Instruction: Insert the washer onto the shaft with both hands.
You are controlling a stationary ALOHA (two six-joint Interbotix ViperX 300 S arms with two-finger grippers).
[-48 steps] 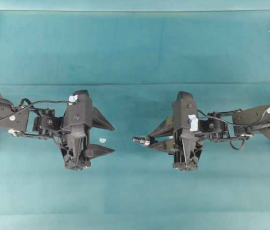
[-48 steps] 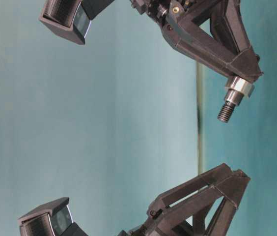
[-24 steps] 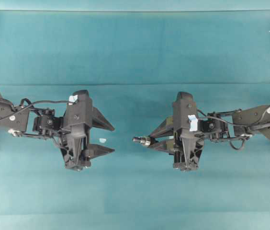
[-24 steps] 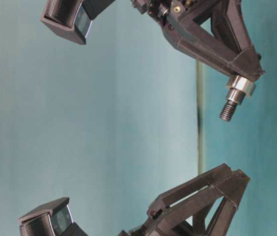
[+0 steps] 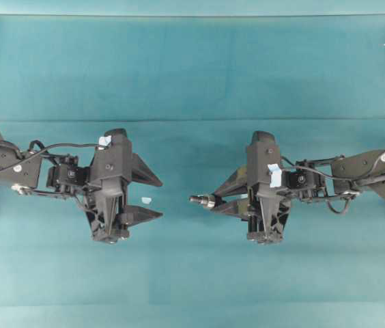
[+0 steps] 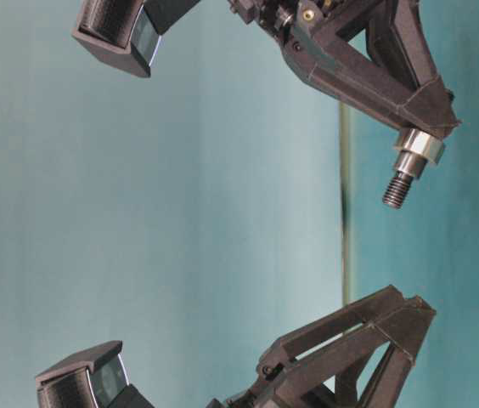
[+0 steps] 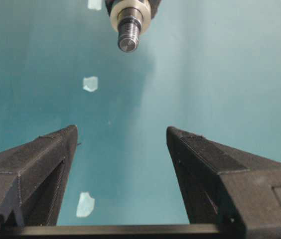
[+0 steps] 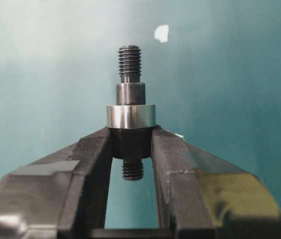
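A teal cloth-covered table [image 5: 192,68] fills the overhead view, with the two black arms reaching in from either side toward the middle and stopping well apart.

The left gripper [image 5: 153,197] faces right with its jaws spread wide and nothing between them. From its own wrist camera, its two black fingers [image 7: 36,164] stand far apart at the lower edge of the view, with teal cloth and a small pale chip showing in the gap.

The right gripper [image 5: 221,198] faces left, and its jaws are closed tight on the shaft [image 8: 130,92]. In the right wrist view the two fingers [image 8: 93,164] pinch the dark body of the shaft from both sides, just behind the washer. The shaft runs lengthwise along the gripper's own line: a short threaded stub shows behind the pinch, between the fingers, while the longer stepped part and threaded tip stick out past the fingertips toward the left gripper.

The washer [image 8: 130,116] is already seated on the shaft, a bright silvery ring around the dark rod, sitting right against the front faces of the fingertips. In the table-level view the washer [image 6: 419,149] shows the same way, flush at the fingertips with the threaded end beyond it.

A small pale chip [image 5: 146,200] lies on the cloth between the left gripper's open fingers in the overhead view, apart from the shaft's tip.
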